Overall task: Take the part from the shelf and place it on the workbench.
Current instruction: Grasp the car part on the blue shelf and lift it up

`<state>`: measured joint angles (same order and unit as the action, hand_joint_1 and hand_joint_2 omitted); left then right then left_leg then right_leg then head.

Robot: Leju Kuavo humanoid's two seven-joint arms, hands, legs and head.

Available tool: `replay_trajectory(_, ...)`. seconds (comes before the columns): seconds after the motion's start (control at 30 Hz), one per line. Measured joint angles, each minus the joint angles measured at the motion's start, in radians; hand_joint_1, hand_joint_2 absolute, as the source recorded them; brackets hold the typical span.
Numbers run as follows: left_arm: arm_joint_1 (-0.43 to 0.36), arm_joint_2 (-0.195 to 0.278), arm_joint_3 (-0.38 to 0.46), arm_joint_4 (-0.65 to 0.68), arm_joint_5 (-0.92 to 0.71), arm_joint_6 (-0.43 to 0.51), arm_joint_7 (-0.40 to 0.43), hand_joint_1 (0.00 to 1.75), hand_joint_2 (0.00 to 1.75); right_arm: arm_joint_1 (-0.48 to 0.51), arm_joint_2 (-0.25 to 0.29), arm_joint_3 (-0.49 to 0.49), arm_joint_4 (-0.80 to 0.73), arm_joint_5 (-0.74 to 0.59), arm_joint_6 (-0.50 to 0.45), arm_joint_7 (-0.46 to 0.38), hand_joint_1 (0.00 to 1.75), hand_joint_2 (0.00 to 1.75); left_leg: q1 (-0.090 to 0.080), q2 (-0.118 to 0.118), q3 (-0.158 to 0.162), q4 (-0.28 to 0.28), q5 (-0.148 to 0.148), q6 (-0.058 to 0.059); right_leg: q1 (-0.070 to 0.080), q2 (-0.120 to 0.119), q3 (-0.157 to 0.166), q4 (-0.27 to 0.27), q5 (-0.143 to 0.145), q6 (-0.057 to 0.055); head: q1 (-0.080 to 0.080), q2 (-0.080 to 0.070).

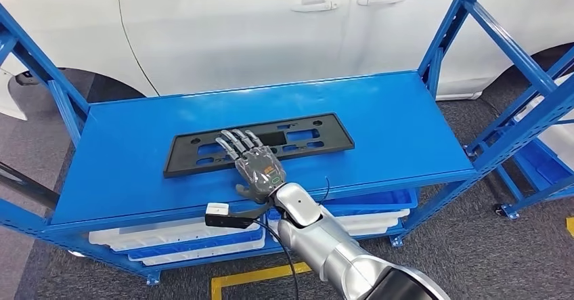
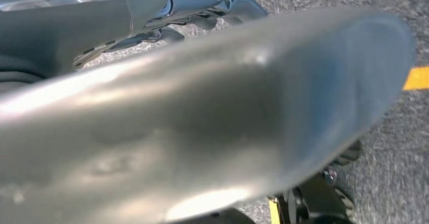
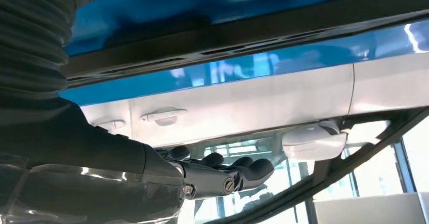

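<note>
The part, a long flat black plate frame (image 1: pixel 260 143) with several cut-outs, lies on the blue shelf top (image 1: pixel 406 124). My right hand (image 1: pixel 254 164) is stretched out over its near middle, palm down with fingers straight and apart, holding nothing. The right wrist view has those dark fingers (image 3: pixel 222 176) reaching past the part's black edge (image 3: pixel 253 34) with a gap between them. The thumb sits at the near edge of the frame. My left hand (image 2: pixel 202 4) hangs over grey floor, and its finger pose is unclear.
A white car (image 1: pixel 237 29) stands close behind the shelf. Blue uprights and braces (image 1: pixel 450 29) rise at both ends. White and blue trays (image 1: pixel 176 236) sit on the level below. A yellow floor line (image 1: pixel 257 276) runs in front.
</note>
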<state>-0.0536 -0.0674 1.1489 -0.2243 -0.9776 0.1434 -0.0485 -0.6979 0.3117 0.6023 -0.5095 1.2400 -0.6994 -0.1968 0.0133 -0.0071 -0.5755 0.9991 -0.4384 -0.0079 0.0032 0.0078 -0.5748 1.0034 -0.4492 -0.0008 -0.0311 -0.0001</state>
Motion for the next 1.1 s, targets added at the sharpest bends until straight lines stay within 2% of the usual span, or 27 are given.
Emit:
replay_trajectory(0.07,0.001,0.000,0.000,0.000,0.002,0.000,-0.002,0.00,0.00,-0.002,0.003,0.005,0.001,0.011,0.000,0.005,0.00,1.75,0.005,0.001,0.002,-0.006,0.003,0.012,-0.001,-0.001,-0.019,0.044,-0.029,0.010,0.002,0.000)
replay_trajectory(0.1,0.000,0.000,0.001,0.000,0.004,0.000,-0.004,0.00,0.00,-0.003,0.005,0.009,0.002,0.016,0.000,0.007,0.00,1.75,0.006,0.002,0.003,-0.008,0.004,0.016,-0.003,-0.002,-0.044,0.097,-0.058,0.014,0.003,0.000)
replay_trajectory(0.17,-0.001,0.000,0.005,0.000,0.009,0.000,-0.010,0.00,0.00,-0.001,0.008,0.018,0.008,0.021,0.000,0.010,0.00,1.75,0.005,0.003,0.002,-0.007,0.002,0.021,-0.006,-0.002,-0.114,0.237,-0.118,0.019,0.004,0.000)
replay_trajectory(0.2,-0.001,0.000,0.007,0.000,0.012,0.000,-0.012,0.00,0.00,0.001,0.009,0.022,0.012,0.021,0.000,0.010,0.00,1.75,0.005,0.003,0.003,-0.007,0.002,0.021,-0.008,-0.002,-0.141,0.287,-0.129,0.021,0.004,0.000)
replay_trajectory(0.23,-0.001,0.001,0.009,0.000,0.013,0.001,-0.014,0.00,0.00,0.002,0.010,0.025,0.016,0.021,0.000,0.011,0.00,1.75,0.005,0.002,0.003,-0.006,0.001,0.021,-0.009,-0.003,-0.150,0.299,-0.121,0.021,0.005,0.000)
replay_trajectory(0.27,-0.001,0.001,0.012,0.000,0.014,0.001,-0.016,0.00,0.00,0.002,0.013,0.027,0.020,0.021,0.000,0.011,0.00,1.75,0.005,0.002,0.005,-0.006,-0.001,0.020,-0.009,-0.003,-0.138,0.268,-0.094,0.020,0.005,0.000)
replay_trajectory(0.33,-0.001,0.000,0.017,0.000,0.015,0.000,-0.021,0.00,0.00,-0.001,0.020,0.031,0.025,0.019,0.000,0.012,0.00,1.75,0.004,0.000,0.009,-0.004,-0.005,0.015,-0.009,-0.003,-0.073,0.126,-0.022,0.012,0.005,0.000)
replay_trajectory(0.37,-0.001,0.000,0.020,0.000,0.015,0.000,-0.023,0.00,0.00,-0.003,0.024,0.033,0.028,0.018,0.000,0.012,0.00,1.75,0.003,0.000,0.010,-0.002,-0.008,0.011,-0.007,-0.003,-0.044,0.062,0.001,0.008,0.004,0.000)
replay_trajectory(0.4,-0.001,0.000,0.022,0.000,0.015,0.000,-0.024,0.00,0.00,-0.005,0.027,0.035,0.030,0.017,0.000,0.012,0.00,1.75,0.001,0.000,0.010,-0.001,-0.010,0.007,-0.005,-0.003,-0.025,0.022,0.012,0.004,0.004,0.000)
replay_trajectory(0.5,-0.002,0.001,0.025,0.000,0.015,0.000,-0.026,0.00,0.00,-0.007,0.033,0.041,0.037,0.016,0.000,0.015,0.00,1.75,0.002,0.001,0.011,-0.002,-0.014,-0.011,-0.002,-0.002,-0.017,-0.001,0.012,-0.010,0.004,0.000)
replay_trajectory(0.57,-0.003,0.002,0.025,0.000,0.015,0.000,-0.026,0.00,0.00,-0.010,0.038,0.043,0.041,0.017,0.000,0.017,0.00,1.75,0.004,0.002,0.000,0.028,-0.035,-0.022,-0.006,-0.002,-0.009,-0.010,0.014,-0.021,0.003,0.000)
replay_trajectory(0.6,-0.003,0.002,0.025,0.000,0.015,-0.001,-0.027,0.00,0.00,-0.011,0.040,0.045,0.042,0.018,0.000,0.019,0.00,1.75,0.005,0.002,-0.021,0.075,-0.061,-0.026,-0.008,-0.003,-0.005,-0.013,0.014,-0.026,0.003,0.000)
replay_trajectory(0.67,-0.003,0.002,0.025,0.000,0.015,-0.003,-0.027,0.00,0.00,-0.012,0.042,0.052,0.047,0.020,0.000,0.023,0.00,1.75,0.007,0.002,-0.086,0.209,-0.120,-0.033,-0.006,-0.005,-0.001,-0.013,0.011,-0.031,0.002,0.000)
replay_trajectory(0.7,-0.002,0.003,0.025,0.000,0.014,-0.003,-0.027,0.00,0.00,-0.010,0.042,0.055,0.049,0.021,0.000,0.026,0.00,1.75,0.007,0.002,-0.117,0.265,-0.136,-0.036,-0.005,-0.005,0.000,-0.012,0.009,-0.032,0.002,0.000)
replay_trajectory(0.73,-0.001,0.003,0.025,0.000,0.014,-0.003,-0.027,0.00,0.00,-0.009,0.042,0.057,0.052,0.021,0.000,0.029,0.00,1.75,0.008,0.002,-0.133,0.288,-0.132,-0.037,-0.004,-0.004,0.001,-0.011,0.006,-0.032,0.003,0.000)
replay_trajectory(0.77,0.000,0.004,0.025,0.000,0.014,-0.003,-0.028,0.00,0.00,-0.008,0.042,0.060,0.054,0.021,0.000,0.031,0.00,1.75,0.008,0.002,-0.130,0.272,-0.110,-0.037,-0.004,-0.003,0.004,-0.010,0.004,-0.031,0.002,0.000)
replay_trajectory(0.8,0.000,0.005,0.025,0.000,0.014,-0.003,-0.028,0.00,0.00,-0.008,0.042,0.062,0.056,0.021,0.000,0.032,0.00,1.75,0.008,0.003,-0.111,0.226,-0.076,-0.036,-0.005,-0.002,0.008,-0.009,0.000,-0.030,0.002,0.000)
replay_trajectory(0.87,0.000,0.005,0.025,0.000,0.014,-0.003,-0.028,0.00,0.00,-0.008,0.042,0.067,0.057,0.021,0.000,0.033,0.00,1.75,0.008,0.003,-0.058,0.105,-0.012,-0.031,-0.005,-0.002,0.016,-0.007,-0.007,-0.025,0.003,0.000)
replay_trajectory(0.9,-0.001,0.005,0.025,0.000,0.014,-0.003,-0.028,0.00,0.00,-0.009,0.042,0.068,0.057,0.021,0.000,0.033,0.00,1.75,0.006,0.003,-0.035,0.058,0.002,-0.028,-0.003,-0.001,0.017,-0.005,-0.010,-0.022,0.003,0.000)
replay_trajectory(0.97,-0.003,0.005,0.025,0.000,0.013,-0.004,-0.029,0.00,0.00,-0.010,0.042,0.071,0.058,0.022,0.000,0.036,0.00,1.75,0.002,0.002,-0.013,0.009,0.007,-0.017,0.001,-0.001,0.017,-0.003,-0.014,-0.014,0.004,0.000)
replay_trajectory(1.07,-0.002,0.005,0.025,0.000,0.012,-0.005,-0.030,0.00,0.00,-0.012,0.042,0.075,0.060,0.022,0.000,0.045,0.00,1.75,0.002,0.001,-0.010,0.004,0.004,0.000,0.002,-0.001,0.016,0.002,-0.021,0.000,0.005,0.000)
replay_trajectory(1.1,-0.002,0.005,0.025,0.000,0.012,-0.005,-0.030,0.00,0.00,-0.014,0.042,0.076,0.060,0.022,0.000,0.048,0.00,1.75,0.004,0.001,-0.008,0.002,0.004,0.007,0.001,-0.002,0.007,0.022,-0.034,0.006,0.006,0.000)
